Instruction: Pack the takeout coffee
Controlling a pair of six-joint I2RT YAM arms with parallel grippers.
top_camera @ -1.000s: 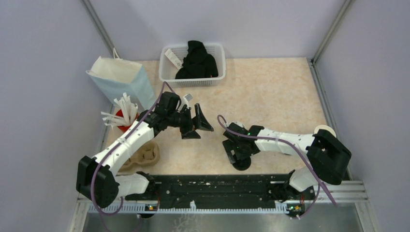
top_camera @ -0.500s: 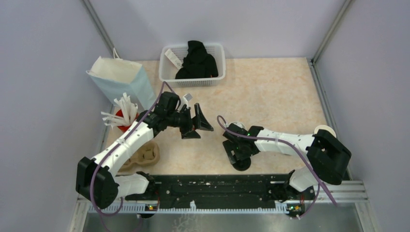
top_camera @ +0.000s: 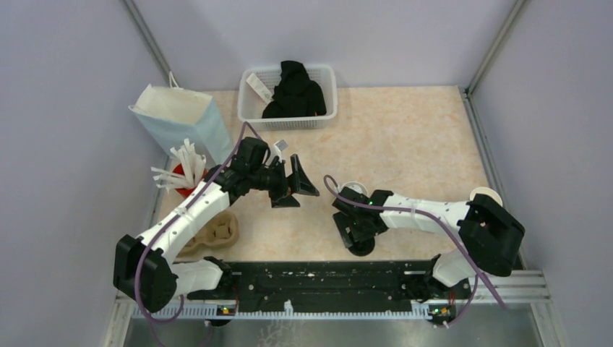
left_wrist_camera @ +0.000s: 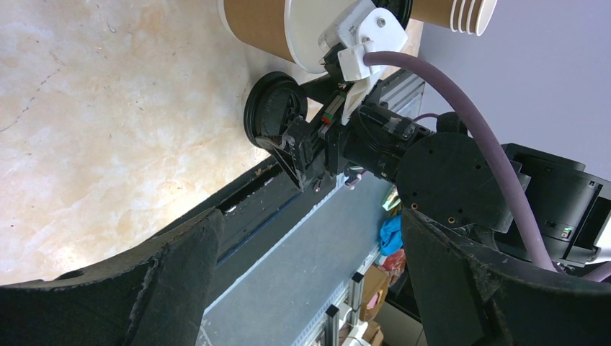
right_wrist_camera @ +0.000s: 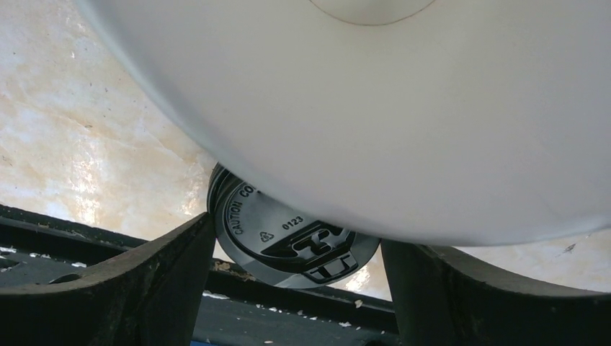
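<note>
Top external view first: the left gripper hangs over the middle of the table, jaws spread wide, nothing between them. Across from it the right gripper sits low near the front rail. The coffee cup shows only a white arc of rim just behind that wrist. The black lid is off the cup, flat on the table right by the rail.

Over to the left wrist view: brown cup up top, pressed close against the right arm's wrist, with the lid just beside it.

Right wrist view: white paper fills the upper picture and the lid peeks out below, between widely parted jaws. Whether a finger touches the cup, I can't tell.
</note>
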